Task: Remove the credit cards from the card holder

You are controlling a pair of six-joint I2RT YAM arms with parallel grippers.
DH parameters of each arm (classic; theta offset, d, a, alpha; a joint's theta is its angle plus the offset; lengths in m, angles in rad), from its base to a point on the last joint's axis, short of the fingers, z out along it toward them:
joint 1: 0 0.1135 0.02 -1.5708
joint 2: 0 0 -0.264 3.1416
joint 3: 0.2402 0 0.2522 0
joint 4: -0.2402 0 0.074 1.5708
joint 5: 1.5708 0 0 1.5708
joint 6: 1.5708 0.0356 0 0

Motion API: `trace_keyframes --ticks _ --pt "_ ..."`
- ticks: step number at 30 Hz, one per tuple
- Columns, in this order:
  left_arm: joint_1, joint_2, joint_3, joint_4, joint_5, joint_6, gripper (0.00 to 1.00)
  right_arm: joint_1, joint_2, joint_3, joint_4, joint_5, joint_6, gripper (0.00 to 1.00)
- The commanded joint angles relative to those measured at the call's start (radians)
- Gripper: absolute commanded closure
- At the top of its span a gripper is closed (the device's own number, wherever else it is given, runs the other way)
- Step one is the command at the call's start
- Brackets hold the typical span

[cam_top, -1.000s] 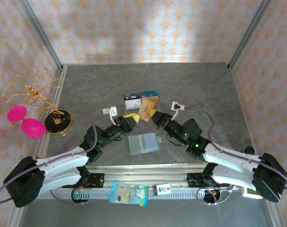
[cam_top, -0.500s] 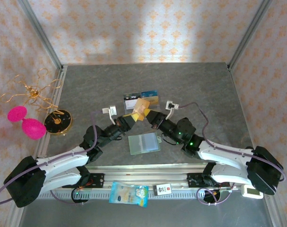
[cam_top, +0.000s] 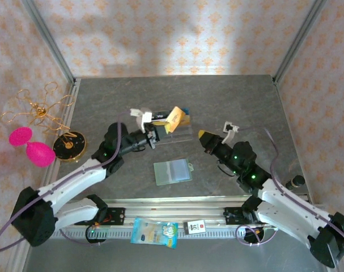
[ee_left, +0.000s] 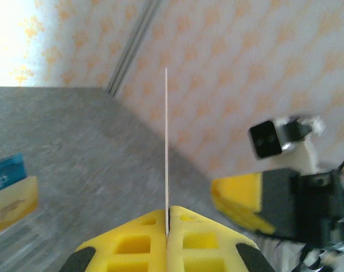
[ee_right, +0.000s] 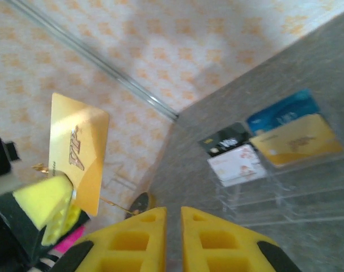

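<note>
The left hand [cam_top: 162, 130] is pinched shut on a gold card [cam_top: 175, 116]. It grips the card by its lower edge and holds it up in the air just beside the clear rack [cam_top: 183, 133] at the back of the surface [cam_top: 103, 96]. The step appears to be setting this card down with the other cards [cam_top: 157, 120] standing in the rack. What matters most is alignment — turn the card's long edge parallel with a free slot, lower it until it seats, and only then let the fingers part. Because the grip is at one edge only, a fast swing could make the card pivot. The right hand [cam_top: 204, 135] hangs off to the side, its fingers nearly together with nothing between them.

The card is thin and gold with dark lettering, and edge-on from the left wrist it is a hairline. The card holder [cam_top: 173, 171] lies flat near the front of the surface — pale green, with clear pockets and a small tab — apart from both hands. Whether more cards are inside cannot be told.
</note>
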Motion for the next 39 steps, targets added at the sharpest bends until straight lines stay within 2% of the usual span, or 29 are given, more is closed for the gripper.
trace_keyframes --ticks 1,3,6,14,17,22,29,39 --pt "0.006 0.088 0.162 -0.330 0.066 0.361 1.00 -0.039 -0.058 -0.031 -0.143 -0.032 -0.037 0.87" --pt "0.009 0.142 0.242 -0.452 0.053 0.506 1.00 -0.053 -0.078 -0.026 -0.180 -0.032 -0.059 0.87" --pt "0.013 0.222 0.322 -0.537 0.037 0.659 1.00 -0.067 -0.094 -0.026 -0.211 -0.020 -0.077 0.88" --pt "0.024 0.507 0.609 -0.803 0.051 0.876 1.00 -0.109 -0.051 -0.031 -0.188 -0.029 -0.086 0.90" --pt "0.033 0.565 0.651 -0.820 0.025 0.897 1.00 -0.124 -0.026 -0.028 -0.173 -0.036 -0.091 0.91" --pt "0.072 0.635 0.689 -0.803 0.058 0.892 1.00 -0.173 0.028 -0.026 -0.123 -0.087 -0.089 0.91" --pt "0.088 0.727 0.772 -0.830 0.035 0.904 1.00 -0.241 0.078 -0.031 -0.072 -0.160 -0.081 0.92" --pt "0.098 0.777 0.845 -0.879 -0.025 0.922 1.00 -0.257 0.092 -0.034 -0.044 -0.195 -0.086 0.92"
